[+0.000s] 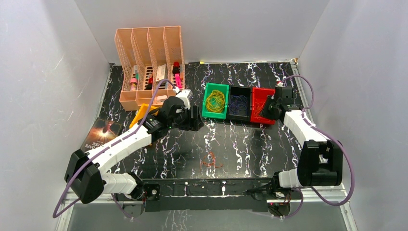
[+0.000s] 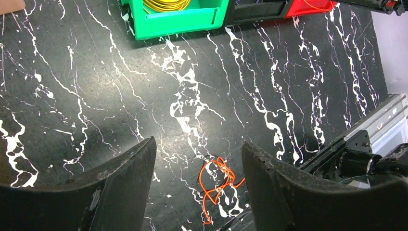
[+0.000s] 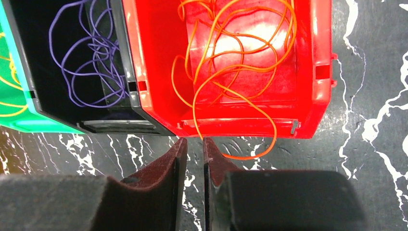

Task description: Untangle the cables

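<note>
A small orange-red cable tangle (image 1: 210, 160) lies on the black marble table near the front. In the left wrist view it (image 2: 219, 185) lies below and between my open, empty left gripper (image 2: 198, 143), which hovers above it by the green bin (image 1: 207, 111). That bin holds yellow cables (image 1: 215, 101). The black bin holds blue-purple cables (image 3: 91, 62). The red bin (image 3: 312, 72) holds orange cables (image 3: 235, 53), and one loop hangs over its front rim onto the table. My right gripper (image 3: 192, 140) is at that rim with its jaws a narrow gap apart; the loop runs under its right finger.
A peach file rack (image 1: 149, 67) with pens and small items stands at the back left. A book (image 1: 101, 132) and an orange object (image 1: 139, 115) lie by the left wall. Grey walls enclose the table. A metal rail (image 1: 207, 190) runs along the front edge.
</note>
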`<state>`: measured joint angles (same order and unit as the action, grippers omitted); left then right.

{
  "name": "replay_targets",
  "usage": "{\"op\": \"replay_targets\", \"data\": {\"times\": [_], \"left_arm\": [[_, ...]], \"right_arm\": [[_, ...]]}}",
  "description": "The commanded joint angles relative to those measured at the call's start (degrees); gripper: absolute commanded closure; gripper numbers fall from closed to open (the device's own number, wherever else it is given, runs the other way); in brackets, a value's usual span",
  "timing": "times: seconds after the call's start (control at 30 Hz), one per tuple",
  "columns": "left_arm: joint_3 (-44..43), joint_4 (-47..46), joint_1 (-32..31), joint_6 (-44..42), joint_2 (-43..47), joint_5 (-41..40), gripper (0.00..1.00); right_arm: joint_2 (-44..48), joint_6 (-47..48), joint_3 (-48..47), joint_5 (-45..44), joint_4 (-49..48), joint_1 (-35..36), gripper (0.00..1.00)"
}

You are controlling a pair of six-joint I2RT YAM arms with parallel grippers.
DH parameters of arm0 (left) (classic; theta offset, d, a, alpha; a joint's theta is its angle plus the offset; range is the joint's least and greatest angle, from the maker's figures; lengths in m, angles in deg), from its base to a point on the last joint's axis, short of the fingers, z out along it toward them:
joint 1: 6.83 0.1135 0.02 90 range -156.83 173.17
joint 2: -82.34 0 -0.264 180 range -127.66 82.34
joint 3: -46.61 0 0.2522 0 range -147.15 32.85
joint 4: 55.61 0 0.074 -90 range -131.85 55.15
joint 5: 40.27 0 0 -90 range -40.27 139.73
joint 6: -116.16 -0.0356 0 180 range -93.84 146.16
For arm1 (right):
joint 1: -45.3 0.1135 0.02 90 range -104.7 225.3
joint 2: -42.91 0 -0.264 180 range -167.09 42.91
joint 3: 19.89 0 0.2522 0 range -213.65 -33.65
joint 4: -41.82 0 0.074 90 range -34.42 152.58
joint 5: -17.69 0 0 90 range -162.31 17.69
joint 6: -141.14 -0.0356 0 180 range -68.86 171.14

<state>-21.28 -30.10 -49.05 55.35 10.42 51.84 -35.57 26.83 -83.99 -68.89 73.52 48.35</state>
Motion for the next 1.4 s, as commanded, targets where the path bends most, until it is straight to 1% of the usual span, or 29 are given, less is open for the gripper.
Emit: {"op": "replay_targets", "data": {"times": [0.0,0.47,0.8,1.03,1.23,1.37], "left_arm": [[0.66,-0.69,0.17,0.25,0.75,0.44,0.36],[1.31,-0.21,0.12,0.43,1.59,-0.62,0.35],[0.82,0.03,0.18,0.45,1.03,-0.80,0.35],[0.78,0.21,0.15,0.52,1.24,-0.82,0.35],[0.78,0.58,0.18,0.52,1.56,-0.88,0.35],[1.04,0.64,0.16,0.52,1.98,-1.22,0.35]], "right_arm": [[0.30,1.06,-2.29,0.27,1.36,0.15,0.74],[-2.11,1.99,-2.67,2.53,1.72,0.20,0.74],[-5.64,3.03,-3.40,1.83,0.83,0.20,0.73],[-5.80,2.54,-3.96,1.66,0.20,0.19,0.72],[-6.18,2.67,-4.27,3.58,0.25,0.19,0.72],[-5.65,4.51,-4.27,5.81,0.69,0.15,0.69]]}}
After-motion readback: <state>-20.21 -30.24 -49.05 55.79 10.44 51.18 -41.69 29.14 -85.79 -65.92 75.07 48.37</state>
